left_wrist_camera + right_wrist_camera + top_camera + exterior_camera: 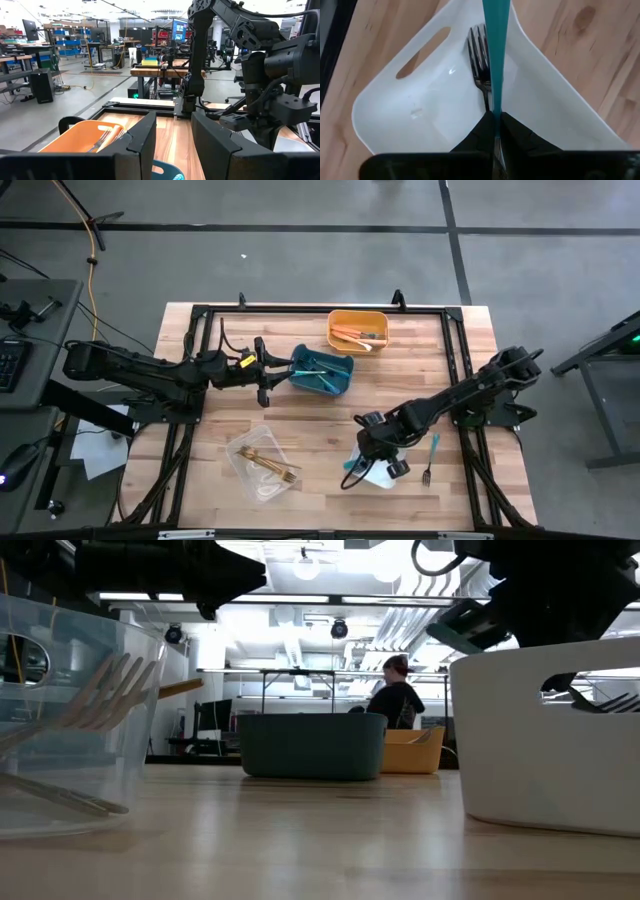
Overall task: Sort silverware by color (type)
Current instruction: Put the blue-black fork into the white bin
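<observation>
My right gripper [496,116] is shut on a teal-handled piece of silverware [496,55] and points steeply down over a white bin [410,115], near the table's front right [372,476]. A dark fork [479,60] lies on the bin's floor. My left gripper [172,142] waits open and level beside the teal bin [322,372], nothing between its fingers. Gold forks [272,466] lie in a clear bin [250,448]. Orange-handled pieces [355,335] lie in an orange bin [358,317]. Another teal-handled fork [431,456] lies flat on the table, right of the white bin. My right gripper pinches the teal handle [496,102] between its two fingers. They come from above, slanting steeply down, and the handle sticks out across their line. The piece hangs over the white bin and the dark fork. I cannot tell whether its lower end touches anything.
Black rails [455,350] frame the wooden table. In the low view the white bin [550,750] stands close at the right and the clear bin [70,730] at the left. A person [395,700] sits in the room beyond. Bare wood [320,425] lies between the bins.
</observation>
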### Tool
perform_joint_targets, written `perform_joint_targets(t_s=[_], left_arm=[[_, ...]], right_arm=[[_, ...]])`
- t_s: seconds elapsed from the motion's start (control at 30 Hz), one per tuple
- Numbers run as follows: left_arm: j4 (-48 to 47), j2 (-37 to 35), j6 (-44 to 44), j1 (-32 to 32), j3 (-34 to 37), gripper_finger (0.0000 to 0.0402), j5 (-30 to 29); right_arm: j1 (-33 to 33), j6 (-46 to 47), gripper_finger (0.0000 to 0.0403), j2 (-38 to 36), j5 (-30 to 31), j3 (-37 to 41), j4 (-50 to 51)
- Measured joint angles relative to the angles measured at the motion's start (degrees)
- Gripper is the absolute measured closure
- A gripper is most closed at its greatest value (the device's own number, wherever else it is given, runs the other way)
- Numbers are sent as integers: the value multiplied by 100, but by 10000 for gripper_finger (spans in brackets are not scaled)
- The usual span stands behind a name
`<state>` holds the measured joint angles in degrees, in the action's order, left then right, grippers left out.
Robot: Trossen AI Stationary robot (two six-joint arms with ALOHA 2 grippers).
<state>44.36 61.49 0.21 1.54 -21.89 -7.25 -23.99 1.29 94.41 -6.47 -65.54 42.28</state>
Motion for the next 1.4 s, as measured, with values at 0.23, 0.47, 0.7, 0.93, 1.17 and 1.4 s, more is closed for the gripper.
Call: perform_joint_targets(t_s=[0.23,0.47,0.7,0.93,1.17,1.4], left_arm=[[0,0,0,0,-1,286,0],[0,0,0,0,-2,286,0],[-83,0,0,0,-2,286,0],[-120,0,0,0,-2,286,0],[-120,0,-14,0,-4,286,0],[-122,0,-17,-2,-4,286,2]], right_arm=[[-2,593,355,0,69,0,6],[-9,369,264,0,172,-30,130],[-4,775,247,-15,257,-894,1642],[-332,2569,247,-512,304,-1115,2379],[-1241,5429,247,-1124,1185,-659,3551],[-1953,8916,247,-1882,1132,558,3404]])
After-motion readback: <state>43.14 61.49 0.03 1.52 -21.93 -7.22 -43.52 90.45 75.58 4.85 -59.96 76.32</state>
